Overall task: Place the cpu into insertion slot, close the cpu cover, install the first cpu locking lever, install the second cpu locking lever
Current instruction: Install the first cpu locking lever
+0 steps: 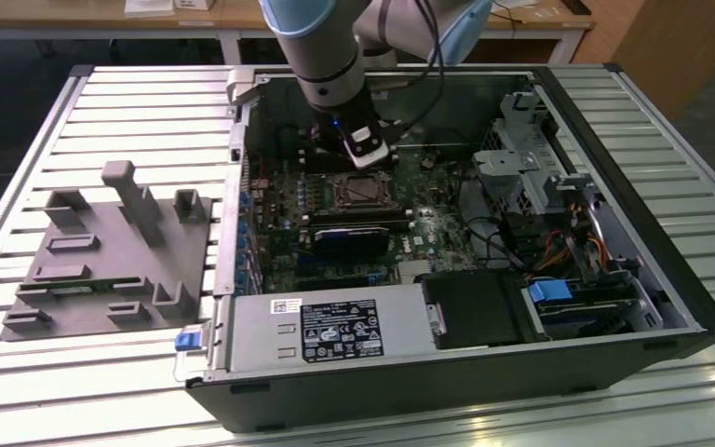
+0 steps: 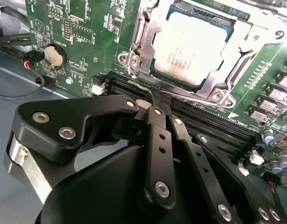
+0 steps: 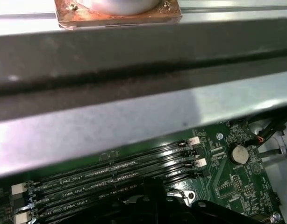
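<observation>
- Bright, even light lies on the slatted table (image 1: 655,410), with white glare along its near slats.
- The inside of the computer case (image 1: 457,391) is dimmer, shadowed beneath the arm (image 1: 327,56).
- In the second wrist view, glare bleaches the cpu (image 2: 192,46) pale.

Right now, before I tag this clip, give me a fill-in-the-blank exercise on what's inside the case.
1. The cpu cover lies ____, not raised, around the cpu.
2. The gripper is nearest the long black ____ slots beside the socket.
3. The grey fixture sits to the exterior view's ____ of the computer case.
Missing words: closed; memory; left.
</observation>
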Robot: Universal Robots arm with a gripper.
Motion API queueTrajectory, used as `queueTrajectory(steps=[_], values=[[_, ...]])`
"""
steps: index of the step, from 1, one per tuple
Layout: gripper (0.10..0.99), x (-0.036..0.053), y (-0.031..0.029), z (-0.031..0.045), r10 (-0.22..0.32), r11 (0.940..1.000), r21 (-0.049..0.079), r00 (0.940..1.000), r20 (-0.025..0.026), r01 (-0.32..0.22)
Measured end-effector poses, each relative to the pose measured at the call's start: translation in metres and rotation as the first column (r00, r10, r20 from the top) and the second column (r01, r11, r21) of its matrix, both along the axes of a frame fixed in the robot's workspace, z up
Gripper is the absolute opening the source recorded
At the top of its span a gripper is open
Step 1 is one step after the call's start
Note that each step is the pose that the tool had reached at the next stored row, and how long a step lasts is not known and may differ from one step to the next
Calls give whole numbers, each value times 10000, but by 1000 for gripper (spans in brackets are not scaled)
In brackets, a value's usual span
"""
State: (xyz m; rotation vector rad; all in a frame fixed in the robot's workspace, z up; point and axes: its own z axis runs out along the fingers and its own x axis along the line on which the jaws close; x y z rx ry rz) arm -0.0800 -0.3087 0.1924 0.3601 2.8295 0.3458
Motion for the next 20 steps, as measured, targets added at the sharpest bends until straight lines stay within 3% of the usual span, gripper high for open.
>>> queueTrajectory(steps=[17, 19, 20], values=[[106, 0, 0, -60, -22, 10000, -75, 10000, 11, 22], [106, -1, -1, -59, -22, 10000, -19, 10000, 9, 22], [106, -1, -1, -59, -24, 10000, 75, 10000, 8, 24]])
